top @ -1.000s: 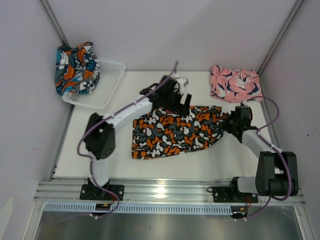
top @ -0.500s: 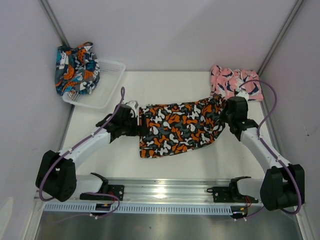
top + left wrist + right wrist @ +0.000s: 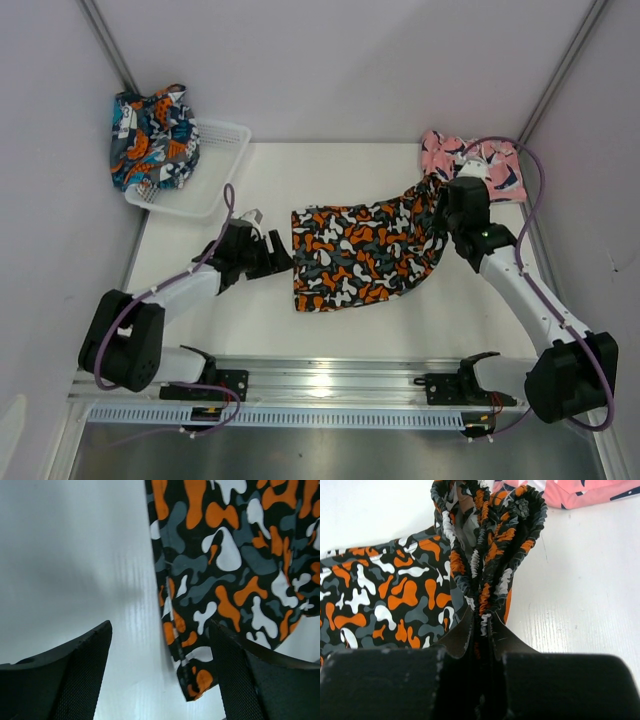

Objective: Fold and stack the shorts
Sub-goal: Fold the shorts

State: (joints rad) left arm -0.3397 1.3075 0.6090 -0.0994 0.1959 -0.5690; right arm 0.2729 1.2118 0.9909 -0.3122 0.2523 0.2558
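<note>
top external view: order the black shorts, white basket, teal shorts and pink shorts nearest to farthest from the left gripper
1. black shorts, mid-table, their edge just right of the left gripper
2. white basket, back left
3. teal shorts, draped over the basket's far left end
4. pink shorts, back right corner

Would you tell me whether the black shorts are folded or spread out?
Folded once lengthwise: the black shorts lie with one leg over the other, one end bunched in the right pincer.
</note>
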